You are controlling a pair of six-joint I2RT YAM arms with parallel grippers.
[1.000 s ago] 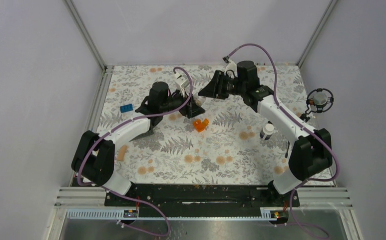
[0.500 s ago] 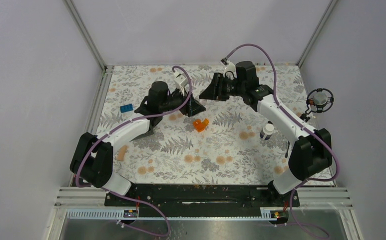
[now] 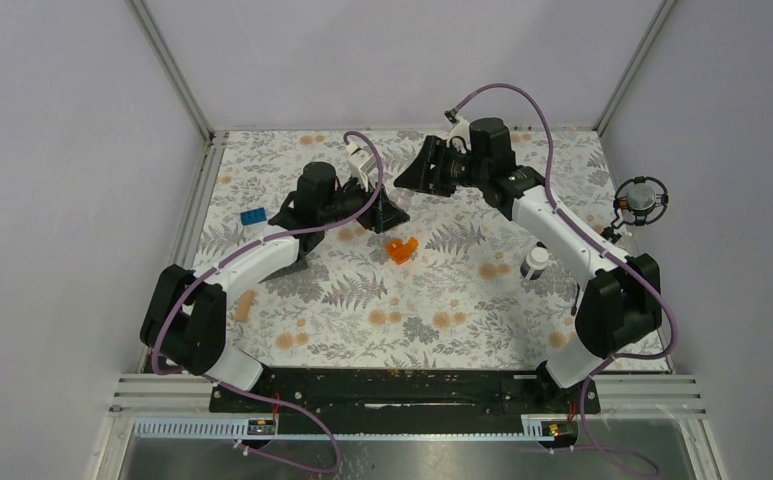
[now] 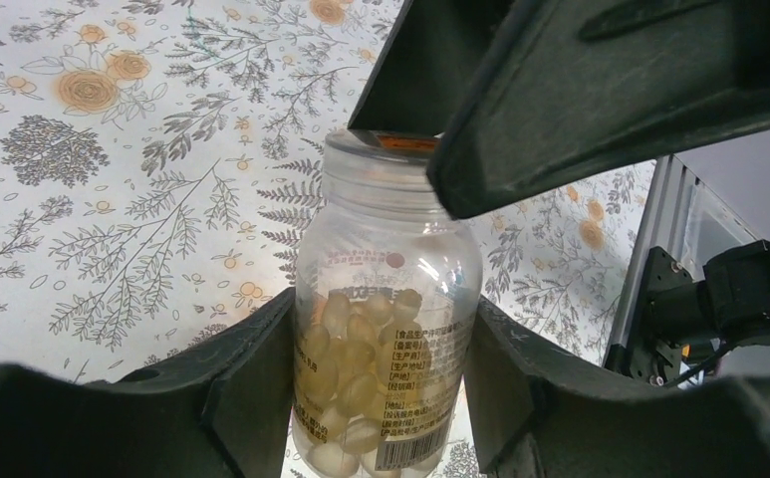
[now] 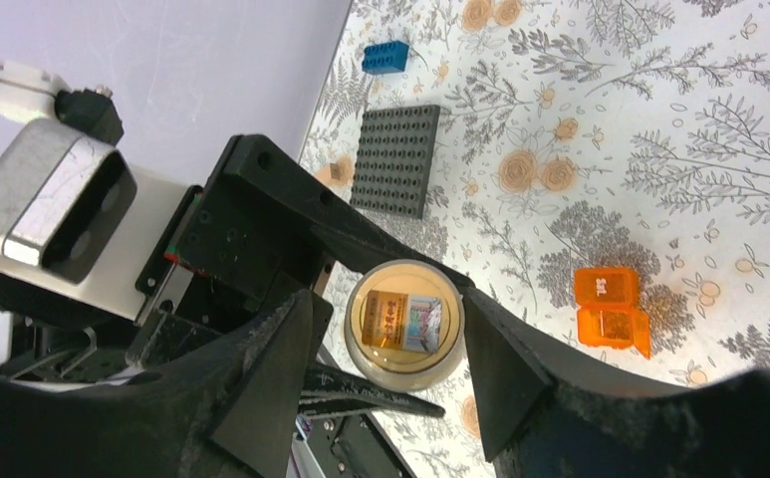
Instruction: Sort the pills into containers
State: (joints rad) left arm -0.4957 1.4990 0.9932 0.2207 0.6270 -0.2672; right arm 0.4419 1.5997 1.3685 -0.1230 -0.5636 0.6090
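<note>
My left gripper (image 4: 385,319) is shut on a clear bottle (image 4: 385,299), held upright by its body above the table, with yellowish pills (image 4: 361,368) piled inside. The right gripper (image 5: 400,329) hangs over the bottle's cap (image 5: 405,324), open, with a gap between the cap and each jaw. Its dark fingers (image 4: 580,90) cover the cap in the left wrist view. In the top view the two grippers, left (image 3: 382,210) and right (image 3: 412,180), meet at the table's back middle and hide the bottle. The orange hinged box (image 3: 400,248) lies open just in front of them.
A small white bottle (image 3: 535,262) stands at the right beside the right arm. A blue brick (image 3: 253,217) lies at the left, and a dark grey studded plate (image 5: 396,159) near it. A tan oblong piece (image 3: 245,304) lies at the front left.
The right gripper's jaws have spread apart around the bottle's cap and the gripper has shifted slightly toward the back left. The left gripper has kept hold of the bottle in place.
</note>
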